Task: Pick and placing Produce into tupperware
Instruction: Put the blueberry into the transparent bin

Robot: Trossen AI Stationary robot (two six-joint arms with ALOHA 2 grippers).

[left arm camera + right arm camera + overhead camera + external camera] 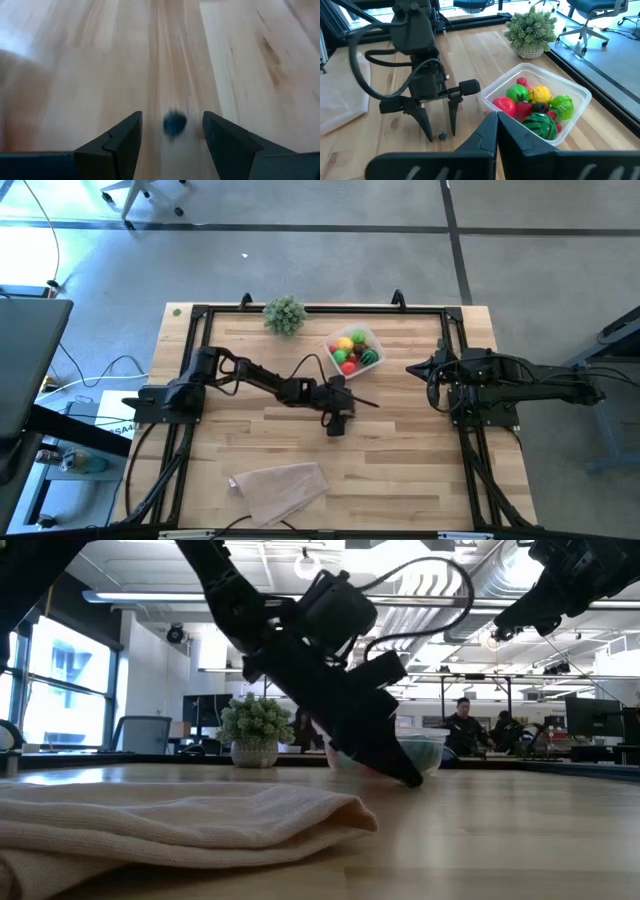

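Wooden table [400, 470], beige cloth [280, 488]; office, seated person [462, 728] behind.

The left gripper [440, 136] stands fingertips-down on the table [400, 470] mid-scene, jaws apart, a small dark piece of produce [174, 123] lying loose in the gap between them. Just beyond it to the far right, the filled tupperware [354, 348] blocks that side. The plant ball [285, 314] occupies the far edge. The beige cloth [282, 486] covers the near-left boards. The right gripper [414, 368], closed, waits at the right.
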